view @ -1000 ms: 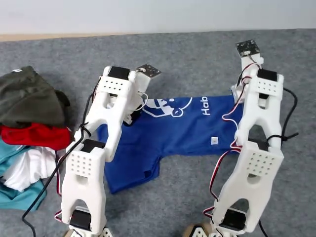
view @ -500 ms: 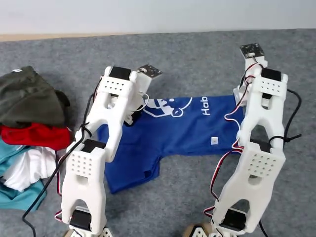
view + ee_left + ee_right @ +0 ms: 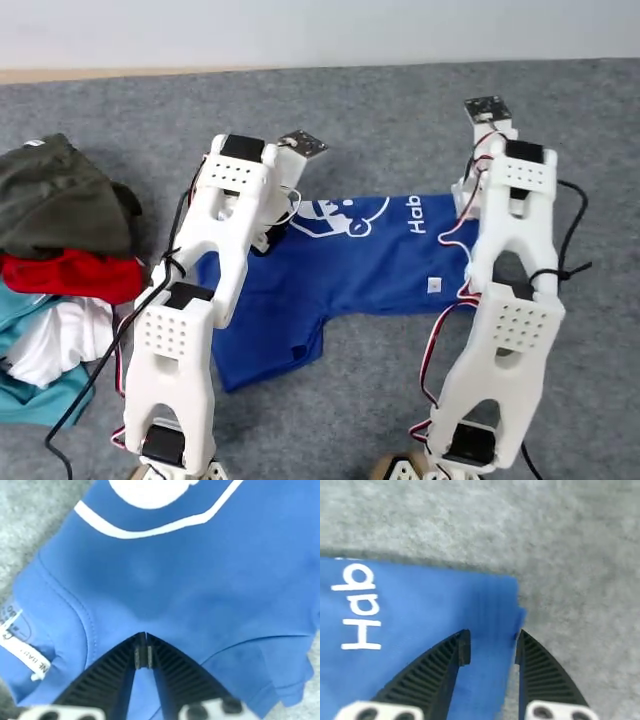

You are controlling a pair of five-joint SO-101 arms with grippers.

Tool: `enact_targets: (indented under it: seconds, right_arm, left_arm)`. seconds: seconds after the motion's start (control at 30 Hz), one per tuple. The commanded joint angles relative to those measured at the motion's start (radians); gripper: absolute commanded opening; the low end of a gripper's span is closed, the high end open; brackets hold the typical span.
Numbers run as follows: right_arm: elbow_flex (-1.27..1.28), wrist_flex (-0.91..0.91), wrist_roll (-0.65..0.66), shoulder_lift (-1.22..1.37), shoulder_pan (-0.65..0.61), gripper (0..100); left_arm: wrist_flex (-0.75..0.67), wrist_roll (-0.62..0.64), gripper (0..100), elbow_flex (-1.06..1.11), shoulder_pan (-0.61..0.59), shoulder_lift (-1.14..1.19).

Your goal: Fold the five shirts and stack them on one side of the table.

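Holds the left gripper shut over the blue shirt (image 3: 370,265) near collar. Straddles its corner with the right gripper (image 3: 492,647), spread apart.

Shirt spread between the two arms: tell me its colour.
The shirt is blue with white print, best seen in the left wrist view.

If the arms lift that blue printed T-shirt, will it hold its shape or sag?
Probably sags: the blue printed fabric T-shirt puckers near the collar, so it looks soft. Likely light too, lying thin and flat on the grey carpeted table. Its loose sleeve may dangle.
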Motion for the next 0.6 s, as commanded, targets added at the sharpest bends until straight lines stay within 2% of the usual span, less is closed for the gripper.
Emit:
enact_targets:
  seconds: [0.0,0.33,0.57]
  right_arm:
    - [-0.052,-0.036,-0.012,-0.008,-0.027,16.5]
    - [-0.069,-0.160,-0.005,-0.018,-0.039,16.5]
    - [-0.209,-0.045,-0.005,-0.018,-0.033,16.5]
  left_arm:
    - [0.029,0.000,1,-0.002,0.006,-0.063]
    - [0.029,0.000,1,-0.002,0.006,-0.063]
    - [0.029,0.000,1,-0.002,0.006,-0.066]
